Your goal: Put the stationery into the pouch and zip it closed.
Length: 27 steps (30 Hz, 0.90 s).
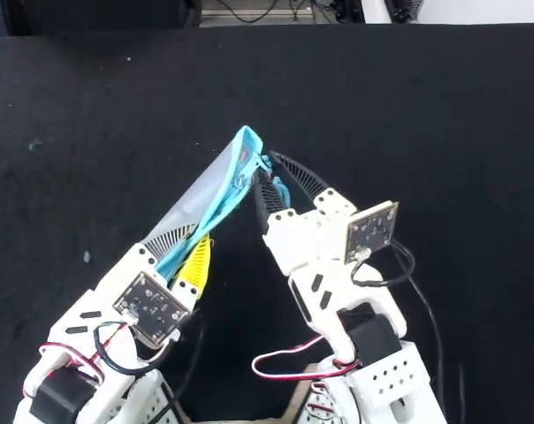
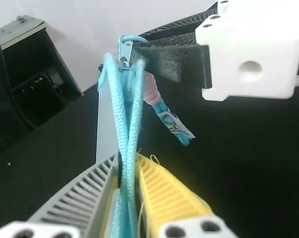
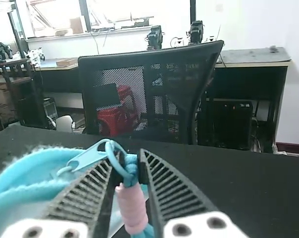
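High view: one pouch (image 1: 212, 196), clamped by two sets of jaws.

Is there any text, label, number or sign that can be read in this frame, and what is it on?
Nothing here is legible.
Small tag hanging off the pouch: printed marks, too blurred to read.
Left wrist's camera board: markings too small to read.
Right wrist's camera board: markings too small to read.
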{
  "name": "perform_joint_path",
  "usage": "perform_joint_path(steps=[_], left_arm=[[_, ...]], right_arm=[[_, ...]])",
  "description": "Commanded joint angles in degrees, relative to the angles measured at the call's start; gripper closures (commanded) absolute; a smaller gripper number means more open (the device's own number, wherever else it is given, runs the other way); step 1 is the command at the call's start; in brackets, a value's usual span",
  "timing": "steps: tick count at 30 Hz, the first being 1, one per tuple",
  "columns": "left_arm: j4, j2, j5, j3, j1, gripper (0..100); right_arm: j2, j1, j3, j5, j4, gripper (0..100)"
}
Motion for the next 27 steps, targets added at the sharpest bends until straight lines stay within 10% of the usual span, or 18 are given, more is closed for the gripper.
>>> perform_joint_path(steps=[1,27], left_arm=[[2.9,0.35,0.97,2.51,-0.13,97],[2.99,0.35,0.97,2.33,-0.13,97]], right_arm=[[-1.01,2.99,-0.75,-0.26,-1.76,98.8],[8.75,3.87,-4.26,-0.18,-1.67,98.8]])
